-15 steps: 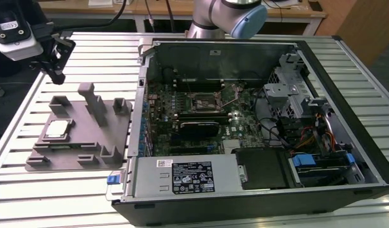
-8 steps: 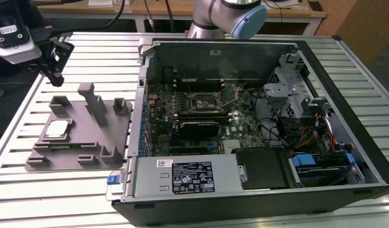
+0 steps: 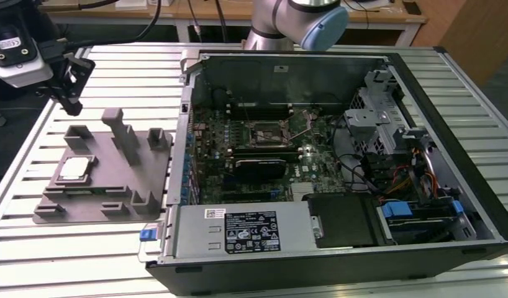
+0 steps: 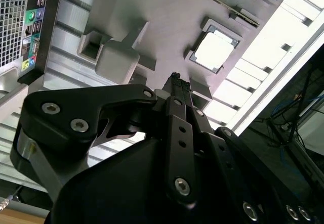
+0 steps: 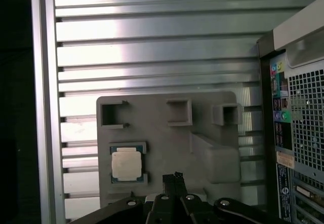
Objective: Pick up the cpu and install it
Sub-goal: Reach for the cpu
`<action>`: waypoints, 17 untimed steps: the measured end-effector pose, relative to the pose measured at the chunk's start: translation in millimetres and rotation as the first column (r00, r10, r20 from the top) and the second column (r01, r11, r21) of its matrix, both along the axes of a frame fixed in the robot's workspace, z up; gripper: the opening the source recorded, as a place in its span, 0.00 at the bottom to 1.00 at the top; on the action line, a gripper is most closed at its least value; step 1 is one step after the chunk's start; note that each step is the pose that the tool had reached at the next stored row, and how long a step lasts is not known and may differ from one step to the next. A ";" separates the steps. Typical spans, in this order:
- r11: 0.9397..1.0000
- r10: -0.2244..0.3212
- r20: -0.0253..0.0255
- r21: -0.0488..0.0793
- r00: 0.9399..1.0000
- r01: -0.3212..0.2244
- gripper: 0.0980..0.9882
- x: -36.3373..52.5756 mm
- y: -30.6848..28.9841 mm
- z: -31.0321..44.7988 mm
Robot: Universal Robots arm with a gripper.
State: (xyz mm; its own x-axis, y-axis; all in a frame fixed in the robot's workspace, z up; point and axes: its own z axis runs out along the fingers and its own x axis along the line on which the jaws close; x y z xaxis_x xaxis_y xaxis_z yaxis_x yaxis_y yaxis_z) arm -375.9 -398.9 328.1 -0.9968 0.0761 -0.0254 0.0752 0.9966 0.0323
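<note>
- The gripper [image 3: 72, 105] is hanging up in the air over the far end of the grey tray [image 3: 113, 205], towards the exterior view's left. Its fingers are looking pressed together, with nothing between them.
- The cpu [image 3: 74, 169] isn't being held. It's sitting in its own square pocket on the tray, on the tray's side towards the exterior view's left, lower than the gripper and clearly apart from it.
- In the first wrist view the fingertips [image 5: 174, 176] are pointing down at bare tray, and the cpu [image 5: 126, 164] is lying off to one side of them rather than underneath.
- It's the same in the second wrist view: the gripper [image 4: 175, 78] tip is aiming at the tray surface, with the cpu [image 4: 216, 49] sitting off to the side.
- The cpu is lying flat with its shiny metal top facing up. It's square, so it has no real long axis, and its edges are running parallel to the tray's edges.
- Any print on the cpu lid is too small to make out.
- The tray is resting on the slatted metal counter [image 3: 122, 81], right beside the opened computer case [image 3: 287, 81]. The socket [image 3: 266, 131] is showing on the board inside.
- A white sticker [image 3: 252, 231] with dark print is sitting on the silver power supply [image 3: 196, 239] at the case's near end.
</note>
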 end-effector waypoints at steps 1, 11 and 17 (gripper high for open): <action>1.000 0.000 0.000 0.000 1.000 0.000 0.01 -0.5 0.0 -0.6; 1.000 0.000 0.000 -0.001 1.000 0.000 0.01 -4.9 0.0 -8.6; 1.000 0.000 0.000 -0.002 1.000 0.000 0.01 -7.1 0.0 -14.1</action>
